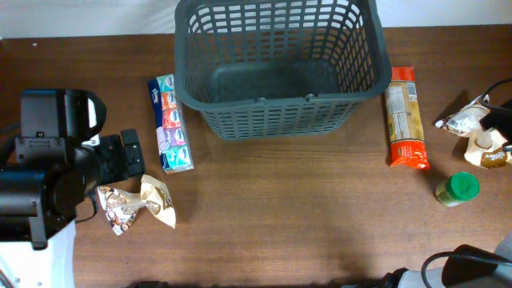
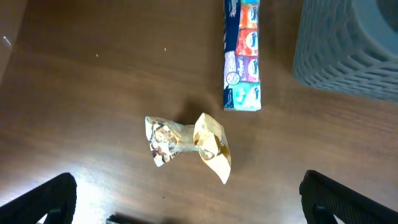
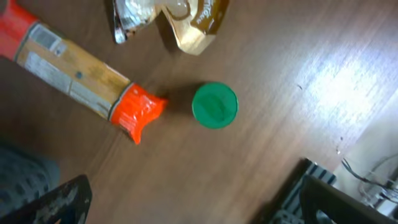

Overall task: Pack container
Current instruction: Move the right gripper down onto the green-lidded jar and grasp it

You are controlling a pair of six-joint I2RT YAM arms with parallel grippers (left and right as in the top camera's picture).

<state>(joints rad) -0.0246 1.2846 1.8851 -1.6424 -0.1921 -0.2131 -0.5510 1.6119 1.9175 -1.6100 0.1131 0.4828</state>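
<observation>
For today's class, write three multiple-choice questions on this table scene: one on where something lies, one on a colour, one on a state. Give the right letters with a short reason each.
1. The container is: A empty; B half full; C overturned.
2. The tissue pack lies: A inside it; B on the table beside it; C balanced on its rim.
3. The small jar's lid is: A red; B blue; C green.

Answers: 1 A, its bare bottom shows in the overhead view. 2 B, it lies flat on the wood next to the container's slotted wall. 3 C, the right wrist view shows a round green top.
</observation>
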